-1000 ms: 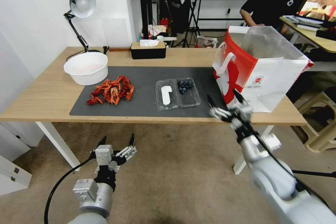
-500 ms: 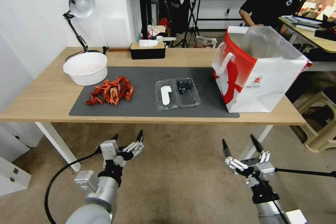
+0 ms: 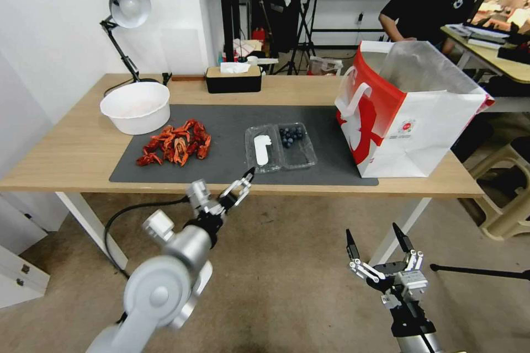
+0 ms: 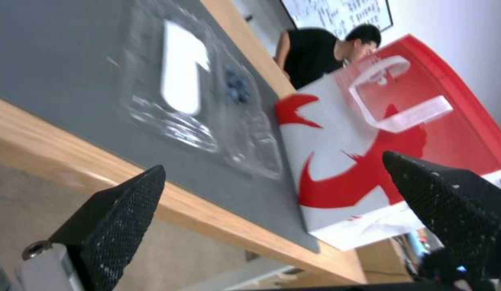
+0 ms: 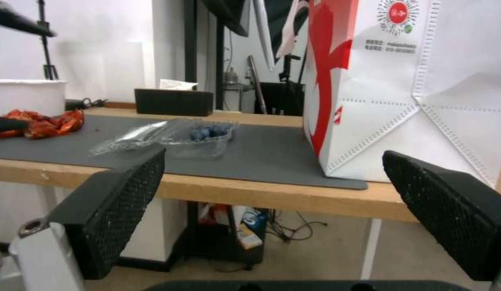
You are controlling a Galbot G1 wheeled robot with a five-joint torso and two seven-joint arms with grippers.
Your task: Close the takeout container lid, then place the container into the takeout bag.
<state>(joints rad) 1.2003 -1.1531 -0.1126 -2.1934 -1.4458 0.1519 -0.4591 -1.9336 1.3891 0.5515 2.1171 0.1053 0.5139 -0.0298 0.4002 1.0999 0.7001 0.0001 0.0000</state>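
Note:
The takeout container (image 3: 280,148) lies open and flat on the grey mat, with blueberries (image 3: 291,134) in its right half. The lid (image 3: 261,150), bearing a white label, is the left half. The takeout bag (image 3: 408,113) stands open at the right end of the table. My left gripper (image 3: 243,182) is open at the table's front edge, just short of the lid. Its wrist view looks across at the container (image 4: 207,101) and the bag (image 4: 379,133). My right gripper (image 3: 372,231) hangs open in front of the bag (image 5: 401,89) and apart from the container (image 5: 175,135).
A white bowl (image 3: 135,106) and a pile of red crayfish (image 3: 176,142) sit on the left of the mat (image 3: 232,118). A black tissue box (image 3: 233,78) and a desk lamp (image 3: 126,8) stand at the back. A stool (image 3: 508,204) is beside the table's right end.
My left gripper has moved forward from in front of the table to the table's front edge by the lid. My right gripper drew back and down from beside the bag to in front of the table.

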